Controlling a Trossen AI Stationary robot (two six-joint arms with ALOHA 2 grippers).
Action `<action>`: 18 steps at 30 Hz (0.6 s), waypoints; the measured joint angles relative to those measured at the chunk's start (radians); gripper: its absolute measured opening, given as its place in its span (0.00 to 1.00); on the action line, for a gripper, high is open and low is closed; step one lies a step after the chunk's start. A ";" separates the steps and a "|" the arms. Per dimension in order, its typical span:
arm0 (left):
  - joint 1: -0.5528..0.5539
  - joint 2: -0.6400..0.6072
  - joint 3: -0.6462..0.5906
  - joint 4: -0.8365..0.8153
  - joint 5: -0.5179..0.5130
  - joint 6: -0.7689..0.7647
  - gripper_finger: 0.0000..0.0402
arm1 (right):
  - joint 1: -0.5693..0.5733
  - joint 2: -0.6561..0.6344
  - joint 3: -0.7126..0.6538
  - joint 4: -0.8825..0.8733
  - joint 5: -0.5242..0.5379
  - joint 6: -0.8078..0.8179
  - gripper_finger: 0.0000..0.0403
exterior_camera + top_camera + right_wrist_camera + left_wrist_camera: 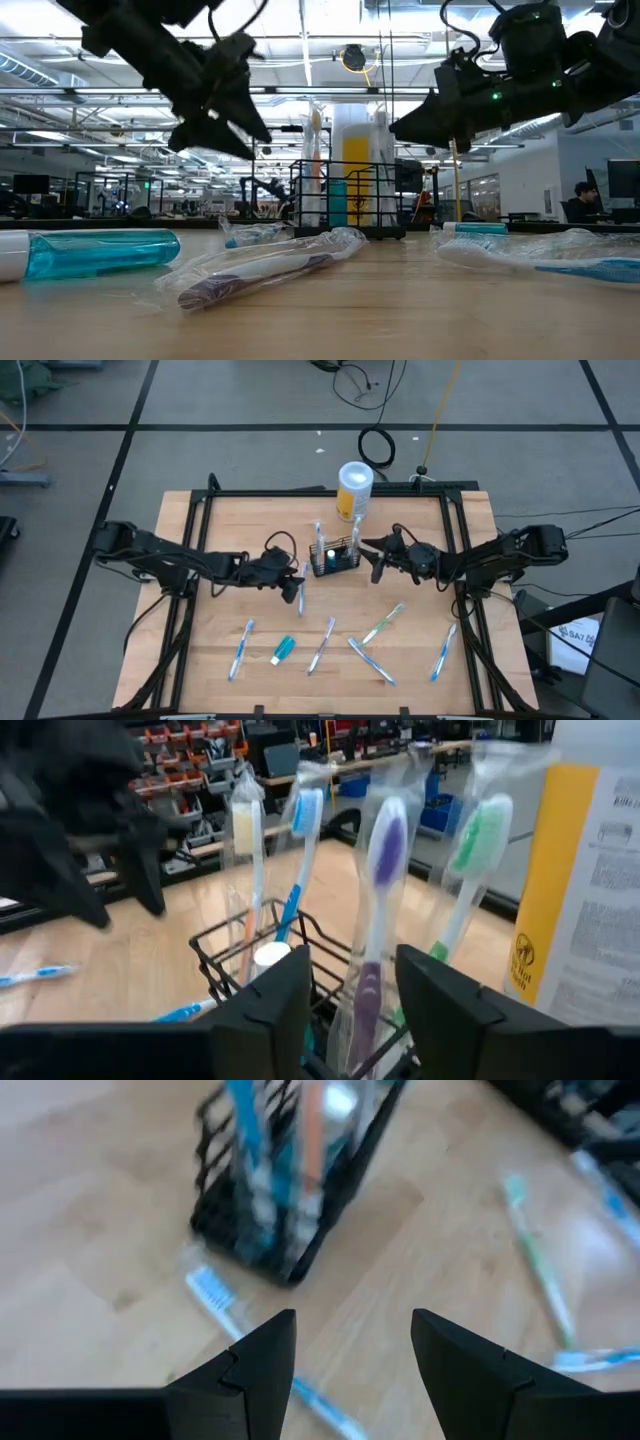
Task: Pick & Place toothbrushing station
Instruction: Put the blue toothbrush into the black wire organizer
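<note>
The toothbrushing station, a small black wire basket (336, 563) (215, 948), stands mid-table with several wrapped toothbrushes upright in it. My right gripper (377, 562) (350, 975) is open at the basket's right side, pointing level. Its fingers stand on either side of the purple toothbrush's handle (368, 982), which stands in the basket. My left gripper (298, 592) (355, 1325) is open and tilted downward, just left of and nearer than the basket. It hovers over a blue toothbrush (215, 1295) that lies flat on the table beside the basket (285, 1230). My right gripper has one finger on each side of the purple toothbrush's wrapped handle (372, 1005), coming level from the table's right. Whether either finger touches the wrapper, I cannot tell. The toothbrush stands upright with its lower end in the basket.
A white-and-yellow canister (355, 488) stands behind the basket. Along the near half of the table lie several wrapped toothbrushes (240, 648) (320, 645) (383, 623) (443, 650) and a small teal bottle. A black frame (455, 530) borders the table.
</note>
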 joint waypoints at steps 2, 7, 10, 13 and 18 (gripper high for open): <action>0.000 0.030 0.000 0.004 0.001 -0.027 0.52 | 0.000 -0.022 0.000 0.006 0.000 -0.016 0.39; 0.000 0.104 0.000 0.004 0.000 -0.115 0.52 | 0.000 -0.082 0.000 0.001 -0.031 -0.017 0.41; 0.002 0.154 0.000 0.005 -0.007 -0.152 0.52 | 0.001 -0.117 0.000 0.000 -0.063 -0.017 0.41; 0.004 0.207 0.000 0.010 -0.037 -0.186 0.52 | 0.001 -0.149 0.000 0.001 -0.080 -0.031 0.40; 0.012 0.275 0.000 0.045 -0.057 -0.200 0.52 | 0.001 -0.188 0.000 0.000 -0.080 -0.072 0.40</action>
